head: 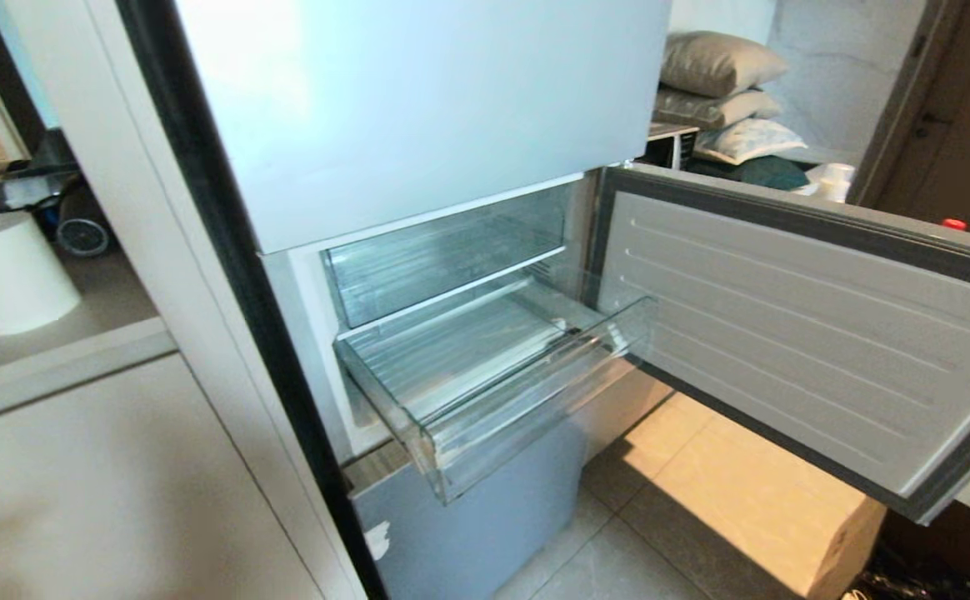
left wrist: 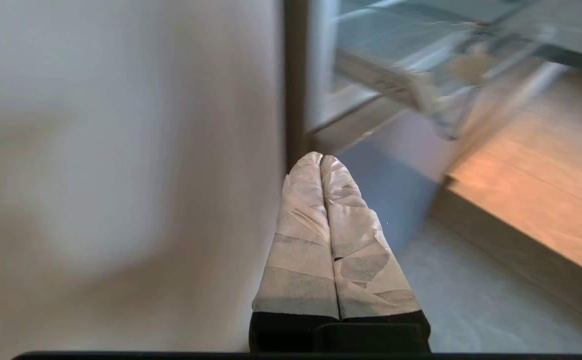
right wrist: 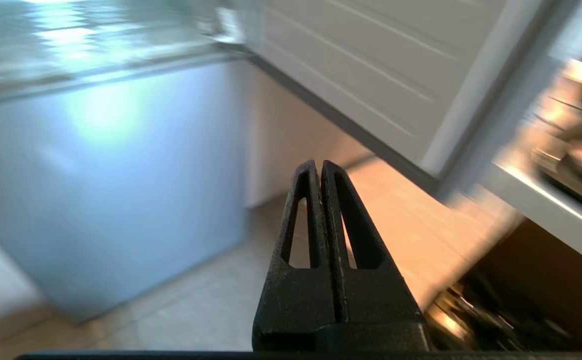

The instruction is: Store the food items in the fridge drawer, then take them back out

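- At the centre of the head view, the fridge drawer (head: 485, 392) stands pulled out and holds no food that can be seen.
- Neither wrist view shows clear food either.
- Left gripper (left wrist: 322, 159) and right gripper (right wrist: 318, 165) both have fingers pressed together, holding nothing.
- Risk: the fridge door (head: 793, 333), swung wide at right, could catch a rising right arm.
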